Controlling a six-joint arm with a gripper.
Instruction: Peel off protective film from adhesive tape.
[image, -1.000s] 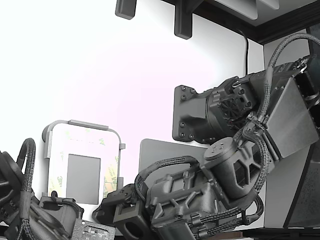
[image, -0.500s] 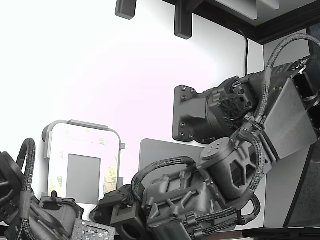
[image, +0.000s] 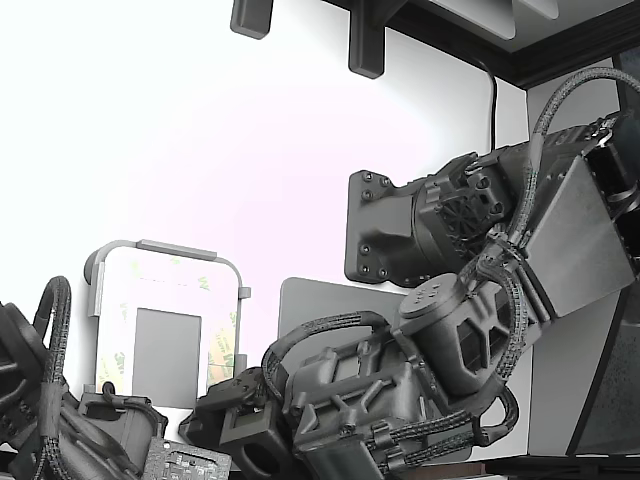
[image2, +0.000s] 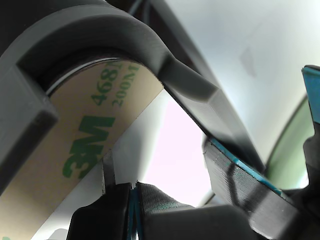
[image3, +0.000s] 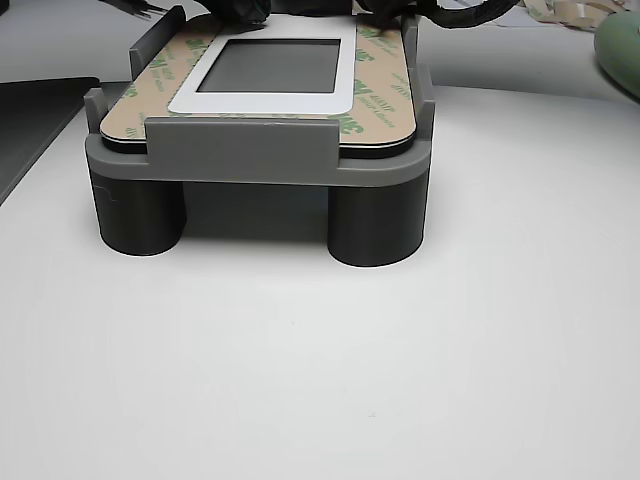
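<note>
Tan protective film (image2: 75, 150) with green 3M print; hand (image2: 134, 192) pinched shut, grasp unclear.

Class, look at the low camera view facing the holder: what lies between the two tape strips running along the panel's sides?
In the other view, between the strips of adhesive tape lies the white panel, carrying a grey square patch.

Tan liner strip with green "3M" print (image2: 80, 150) – on a white panel (image3: 262, 103) in a grey plastic holder (image3: 250, 155).

Overexposed white backdrop, blurred wrist close-up
</note>
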